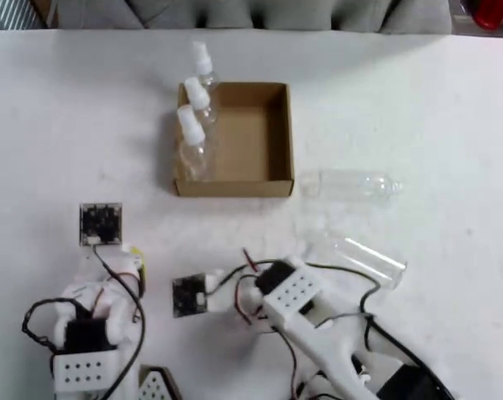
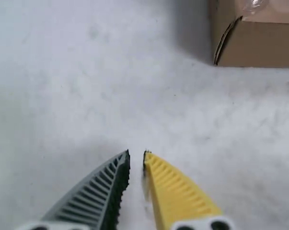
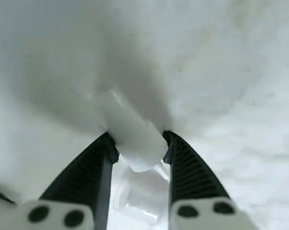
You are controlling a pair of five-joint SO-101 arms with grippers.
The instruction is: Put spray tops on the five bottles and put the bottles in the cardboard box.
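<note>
Right gripper was clamped on a white spray top; left gripper hung low over the table.
The left gripper's fingers nearly met, with nothing between them. Ahead of it and to its right stood the cardboard box, with three topped bottles at its wall on that gripper's side. Right of the right gripper lay the nearer bare bottle, and beyond it the farther bare bottle, just beside the box.
</note>
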